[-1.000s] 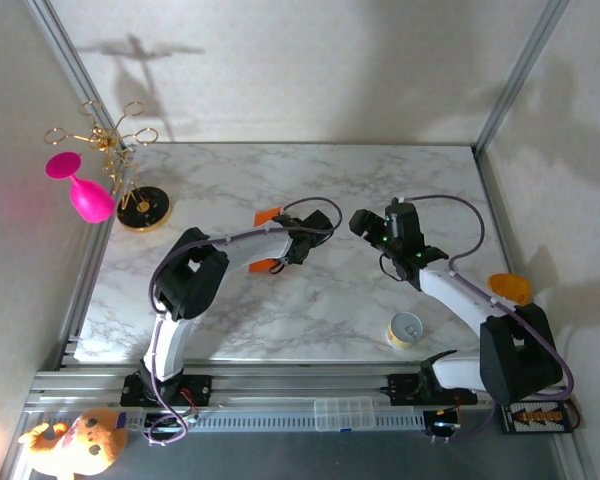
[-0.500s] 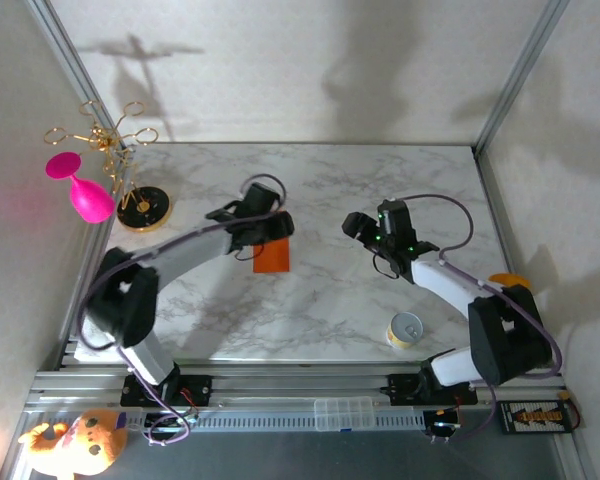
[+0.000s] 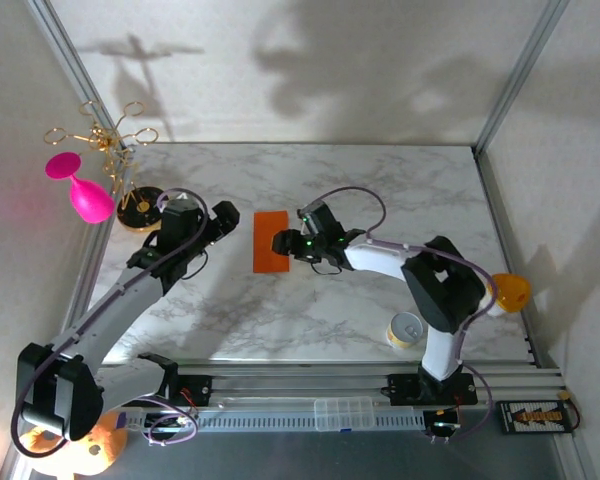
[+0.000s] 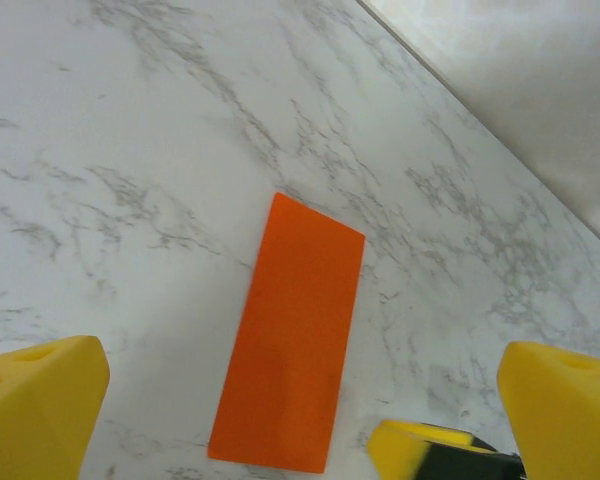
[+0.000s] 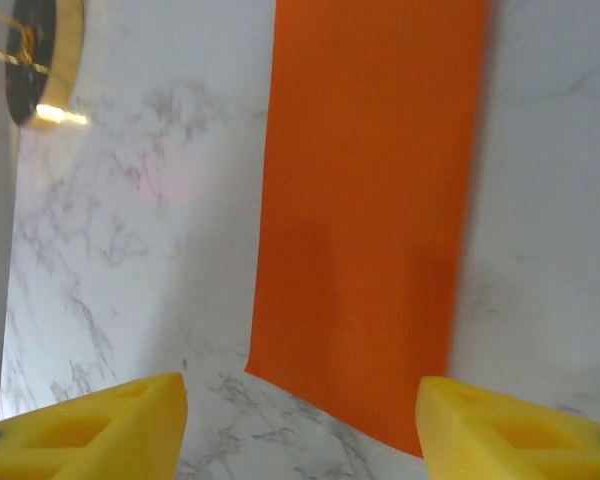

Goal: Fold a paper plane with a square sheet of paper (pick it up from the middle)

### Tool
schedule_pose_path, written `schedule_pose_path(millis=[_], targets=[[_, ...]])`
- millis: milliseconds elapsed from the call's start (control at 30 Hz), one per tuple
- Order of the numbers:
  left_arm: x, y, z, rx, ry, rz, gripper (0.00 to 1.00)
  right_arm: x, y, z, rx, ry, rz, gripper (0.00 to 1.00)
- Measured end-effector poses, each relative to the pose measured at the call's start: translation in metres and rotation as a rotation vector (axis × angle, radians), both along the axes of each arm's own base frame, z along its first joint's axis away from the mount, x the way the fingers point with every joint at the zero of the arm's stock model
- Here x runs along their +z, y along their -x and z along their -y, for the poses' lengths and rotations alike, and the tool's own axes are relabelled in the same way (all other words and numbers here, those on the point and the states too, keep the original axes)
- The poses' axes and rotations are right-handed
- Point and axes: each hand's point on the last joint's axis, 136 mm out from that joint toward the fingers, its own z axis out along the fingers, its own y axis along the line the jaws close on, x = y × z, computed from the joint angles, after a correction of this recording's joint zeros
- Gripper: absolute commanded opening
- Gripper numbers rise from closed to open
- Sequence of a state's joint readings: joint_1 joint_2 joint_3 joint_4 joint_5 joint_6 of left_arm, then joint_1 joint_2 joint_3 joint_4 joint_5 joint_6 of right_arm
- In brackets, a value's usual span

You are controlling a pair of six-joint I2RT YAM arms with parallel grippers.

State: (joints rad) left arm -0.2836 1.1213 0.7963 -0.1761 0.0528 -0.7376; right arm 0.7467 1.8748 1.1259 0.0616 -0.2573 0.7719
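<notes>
Left gripper [image 3: 225, 225] had swung back off the paper [image 3: 271, 241] and sprung wide, holding nothing. Right gripper [image 3: 288, 243] had slid in across the table [image 3: 380, 180] to the paper's right edge, fingers parted, gripping nothing. Paper lay flat mid-table, a narrow orange rectangle between the two grippers, the right one just beside it.

White, grey-veined marble table [image 3: 380, 190]. Flat at its centre lies an orange sheet of paper [image 3: 271, 241], a narrow rectangle with long edges running near to far. A small yellow can [image 3: 407, 329] stands near-right; a round gold stand base [image 3: 143, 209] sits far-left.
</notes>
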Motion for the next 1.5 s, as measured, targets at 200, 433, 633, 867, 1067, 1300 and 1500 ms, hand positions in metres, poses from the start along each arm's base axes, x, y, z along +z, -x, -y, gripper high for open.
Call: schedule_pose_path(millis=[200,433,633,867,1067,1300,1500], targets=[[-0.003,0.002,-0.005,0.011,0.006,0.002,0.99,-0.029,0.005,-0.019,0.06,0.012,-0.08,0.58],[-0.018,0.0,0.004,-0.027,0.034,-0.029,1.0,-0.04,0.007,-0.017,0.079,0.05,-0.095,0.57],[-0.053,0.007,0.018,-0.089,0.08,-0.118,0.99,-0.043,0.039,0.016,0.088,0.062,-0.092,0.57],[-0.087,0.03,0.037,-0.145,0.174,-0.207,0.99,-0.028,0.041,0.038,0.059,0.043,-0.084,0.58],[-0.106,0.05,0.061,-0.178,0.249,-0.28,0.94,0.007,0.005,0.028,0.007,0.02,0.005,0.52],[-0.13,0.07,0.1,-0.22,0.311,-0.394,0.76,-0.022,0.008,0.031,0.008,0.074,-0.057,0.45],[-0.146,0.079,0.119,-0.226,0.347,-0.463,0.59,-0.047,0.013,0.037,0.003,0.127,-0.11,0.45]])
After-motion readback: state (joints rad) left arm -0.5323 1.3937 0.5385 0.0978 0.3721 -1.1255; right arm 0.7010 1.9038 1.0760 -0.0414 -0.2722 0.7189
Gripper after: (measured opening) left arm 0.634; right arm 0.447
